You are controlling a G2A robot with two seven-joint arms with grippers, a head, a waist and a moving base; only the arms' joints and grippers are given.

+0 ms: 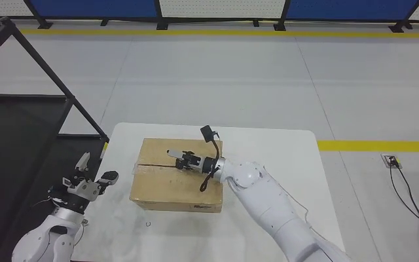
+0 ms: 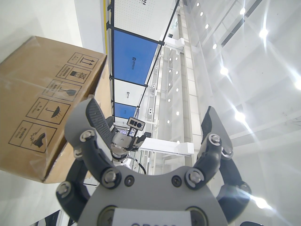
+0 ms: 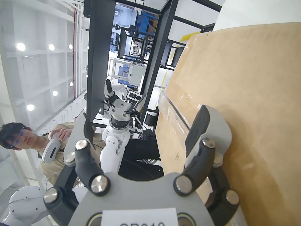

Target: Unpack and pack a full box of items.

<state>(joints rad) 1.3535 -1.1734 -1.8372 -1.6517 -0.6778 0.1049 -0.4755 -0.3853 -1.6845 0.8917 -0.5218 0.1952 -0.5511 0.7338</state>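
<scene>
The closed cardboard box sits on the white table, its top seam taped. The right gripper lies over the box top, fingers spread, grasping nothing. The left gripper hangs at the table's left edge, fingers released, apart from the box

– What's on the table?
– A closed cardboard box, lying flat toward its left side.
– Anything else?
– A small dark loop near the front edge, apart from the box.
</scene>
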